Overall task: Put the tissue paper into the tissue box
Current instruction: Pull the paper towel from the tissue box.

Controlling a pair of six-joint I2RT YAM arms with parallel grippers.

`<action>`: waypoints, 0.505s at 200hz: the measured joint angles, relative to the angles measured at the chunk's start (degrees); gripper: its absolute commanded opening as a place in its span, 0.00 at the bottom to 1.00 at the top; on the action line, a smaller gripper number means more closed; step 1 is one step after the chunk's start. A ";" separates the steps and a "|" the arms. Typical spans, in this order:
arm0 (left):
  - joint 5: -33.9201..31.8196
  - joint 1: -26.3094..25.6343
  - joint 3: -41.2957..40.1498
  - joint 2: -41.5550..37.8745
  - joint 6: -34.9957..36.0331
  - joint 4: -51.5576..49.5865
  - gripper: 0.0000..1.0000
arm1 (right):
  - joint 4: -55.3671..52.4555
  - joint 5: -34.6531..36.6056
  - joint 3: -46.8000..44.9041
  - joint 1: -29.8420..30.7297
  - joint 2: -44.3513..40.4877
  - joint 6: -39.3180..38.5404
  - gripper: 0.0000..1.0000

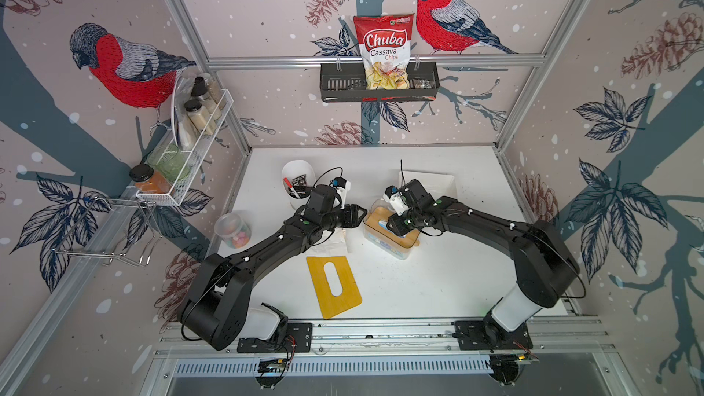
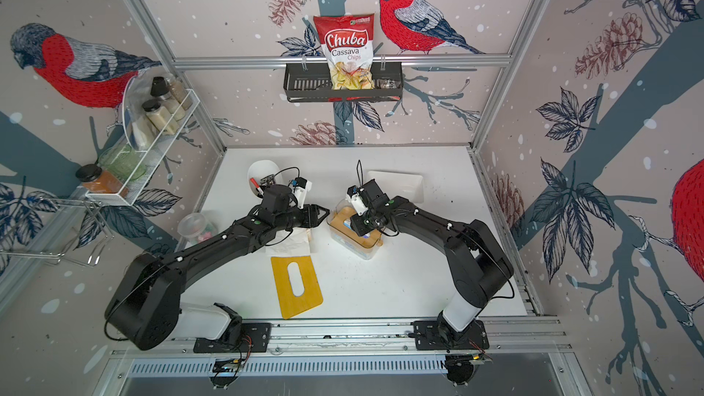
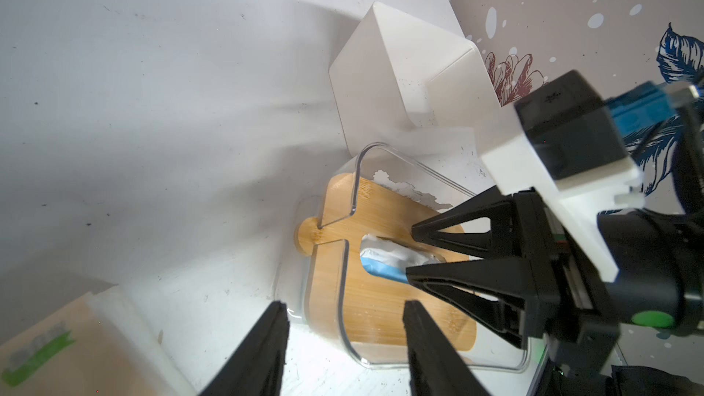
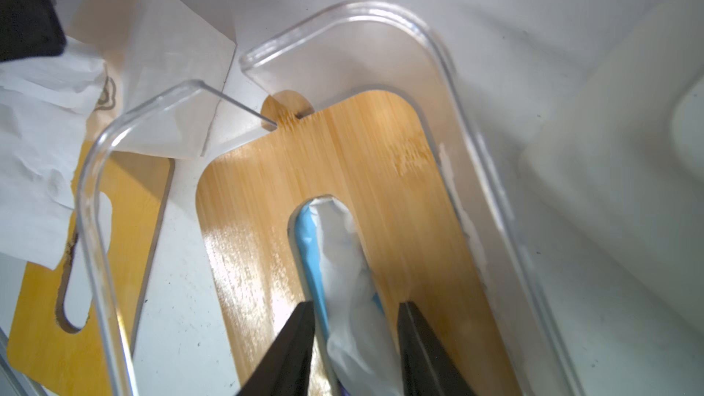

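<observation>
Tissue paper (image 4: 343, 257) in tissue box (image 4: 449, 70) slot — between right pincer (image 4: 356, 304) parted jaws, left pincer (image 3: 346, 304) wide, empty

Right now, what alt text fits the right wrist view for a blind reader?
The right gripper, jaws apart, straddles a white-and-blue tissue pack showing through the slot of a bamboo lid seated in a clear tissue box. Beside the box lie crumpled tissue paper and a second slotted wooden lid.

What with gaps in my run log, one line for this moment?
right gripper: open over bamboo lid; white tissue paper: in lid's slot, inside clear plastic tissue box; left gripper: open, empty
</observation>
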 measured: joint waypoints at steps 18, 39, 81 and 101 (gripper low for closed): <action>-0.02 -0.04 -0.09 -0.26 0.00 0.00 0.53 | 0.57 0.26 0.42 0.55 0.68 0.00 0.32; -0.04 -0.15 -0.31 -0.61 0.00 -0.04 0.53 | 0.42 0.31 0.63 0.90 0.83 0.02 0.21; -0.07 -0.20 -0.33 -0.87 0.00 -0.04 0.53 | -0.09 -0.59 0.61 0.92 0.61 0.07 0.07; -0.13 -0.24 -0.31 -0.90 0.00 -0.07 0.53 | -0.11 -1.20 0.59 0.92 -0.26 0.09 0.05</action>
